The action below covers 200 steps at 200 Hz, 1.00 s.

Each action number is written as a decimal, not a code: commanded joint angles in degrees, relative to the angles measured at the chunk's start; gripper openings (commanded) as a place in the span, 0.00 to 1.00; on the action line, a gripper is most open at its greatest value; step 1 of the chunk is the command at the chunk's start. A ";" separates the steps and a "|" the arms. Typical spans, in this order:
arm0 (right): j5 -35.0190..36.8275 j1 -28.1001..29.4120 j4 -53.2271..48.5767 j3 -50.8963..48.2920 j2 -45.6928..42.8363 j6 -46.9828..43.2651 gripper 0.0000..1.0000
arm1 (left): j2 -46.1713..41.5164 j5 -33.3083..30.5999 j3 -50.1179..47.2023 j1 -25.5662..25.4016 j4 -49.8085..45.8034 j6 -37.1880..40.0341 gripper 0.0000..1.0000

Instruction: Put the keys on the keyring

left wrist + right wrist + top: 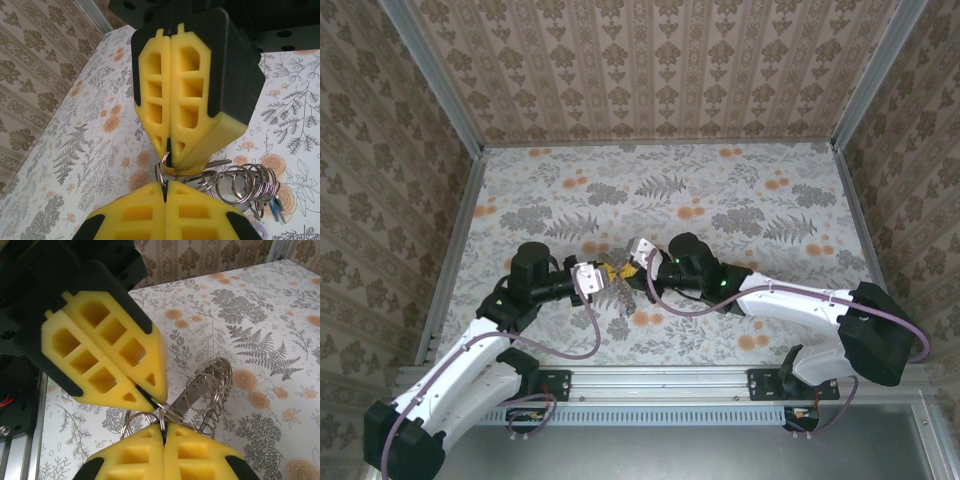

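The keyring (240, 182), a coil of silvery wire loops, is hanging in the air above the flower-printed table (770, 190), and everything else is being placed from it. Patterned walls (650, 70) are standing well apart from it at the back and on both sides. The aluminium rail (660, 378) is running near it on the side of the arm bases.

A blue-headed key (276, 206) and a lilac-headed key (256, 229) are right against the end of the coil farthest from the claws, touching it. Whether they are threaded onto a loop is too small to tell.

The yellow pads of both claws are standing in the way. They are covering the coil's other end, so the way the loops are hanging there is hidden.

The left gripper (165, 186) is sitting at that covered end on the keyring's left. Its jaws are pressed fully together and are pinching a thin loop of the ring in the seam. The right gripper (170, 159) is sitting directly opposite, tip almost touching tip. It is likewise closed tight and is nipping loops at the same end of the keyring.
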 commanded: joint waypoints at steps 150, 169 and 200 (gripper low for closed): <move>-12.76 -6.38 0.15 -0.39 1.19 0.37 0.30 | -1.24 6.10 -1.16 -0.09 7.46 -5.43 0.00; -11.97 -7.00 -5.71 1.30 -2.39 -6.49 0.32 | -1.21 6.80 -1.33 -0.13 8.10 -6.12 0.00; -10.39 -6.95 -14.55 3.99 -6.13 -17.49 0.36 | -1.17 8.37 -1.76 -0.26 10.19 -7.99 0.00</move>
